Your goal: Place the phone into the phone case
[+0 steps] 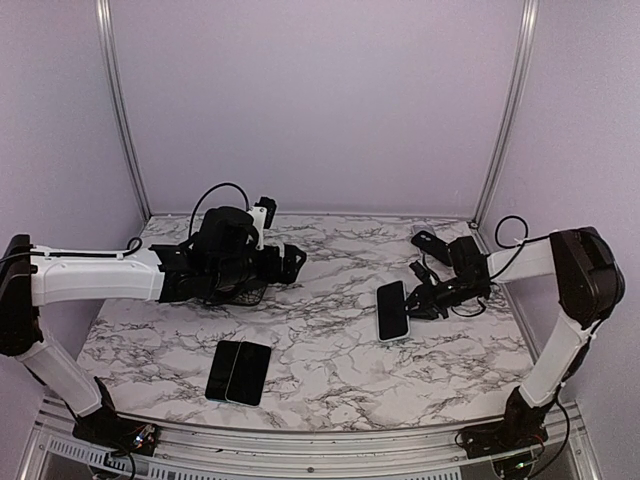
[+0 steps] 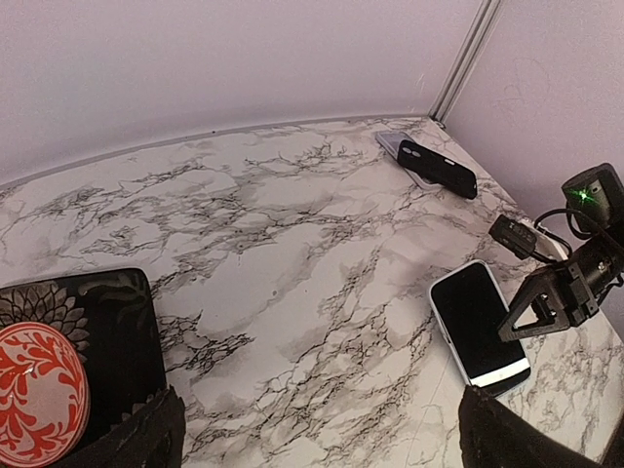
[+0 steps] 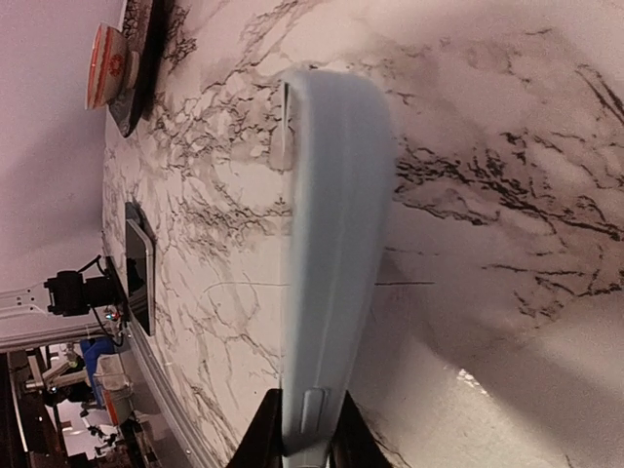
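1. Your right gripper (image 1: pixel 418 303) is clamped on the phone (image 1: pixel 393 310). In its wrist view its fingers (image 3: pixel 265 439) sit one on each side of the phone's pale-blue edge and pinch one long side across its thickness.
2. The phone shows its dark screen upward in the overhead view, over the right half of the marble table (image 1: pixel 330 380). You cannot tell whether its free side touches the marble or is raised off it.
3. Your left gripper (image 1: pixel 292 262) is well to the left of the phone and a little farther back. It is spread wide and grips nothing: its fingers (image 2: pixel 146 434) sit at the two bottom corners of its wrist view with bare marble between them.
4. The tray is black with a flower pattern and carries a red-and-white bowl (image 2: pixel 39 390). It lies just beside the left-hand finger, on the side away from the phone and well apart from it.
5. Left of the phone and nearer the arm bases, two dark slabs (image 1: pixel 238 372) lie side by side, touching.
6. Behind the phone, near the table's far right corner, a black case (image 2: pixel 437 168) rests on a pale flat item.
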Controlling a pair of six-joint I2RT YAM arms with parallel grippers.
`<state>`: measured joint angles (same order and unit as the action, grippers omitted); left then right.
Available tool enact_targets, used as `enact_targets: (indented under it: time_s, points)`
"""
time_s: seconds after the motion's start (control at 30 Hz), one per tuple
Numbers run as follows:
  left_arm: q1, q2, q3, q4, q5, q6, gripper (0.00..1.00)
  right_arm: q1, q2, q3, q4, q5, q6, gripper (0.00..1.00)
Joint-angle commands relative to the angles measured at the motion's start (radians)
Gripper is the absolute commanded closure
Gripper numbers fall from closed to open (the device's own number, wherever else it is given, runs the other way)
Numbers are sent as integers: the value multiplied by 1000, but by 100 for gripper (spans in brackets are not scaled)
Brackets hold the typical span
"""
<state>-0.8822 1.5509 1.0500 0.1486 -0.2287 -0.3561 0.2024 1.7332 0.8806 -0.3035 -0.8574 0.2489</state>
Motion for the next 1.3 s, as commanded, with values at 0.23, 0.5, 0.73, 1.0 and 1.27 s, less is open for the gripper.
enact_targets:
  time_s: [0.23,0.5,0.73,1.0,1.27]
  points:
    - [17,5,4,-24,-5,1,1,-4,-30,166,-221,349,-78,67]
    - [24,1,1,-27,-26,25,1,1,-5,387,-273,859,-79,47]
    - [33,20,7,-34,-36,40,1,5,232,621,-271,1151,-180,9]
    - [44,63,31,-50,-27,48,1,-11,461,895,-320,1192,-274,19]
    - [53,110,68,-52,1,53,1,-17,557,993,-313,1172,-330,51]
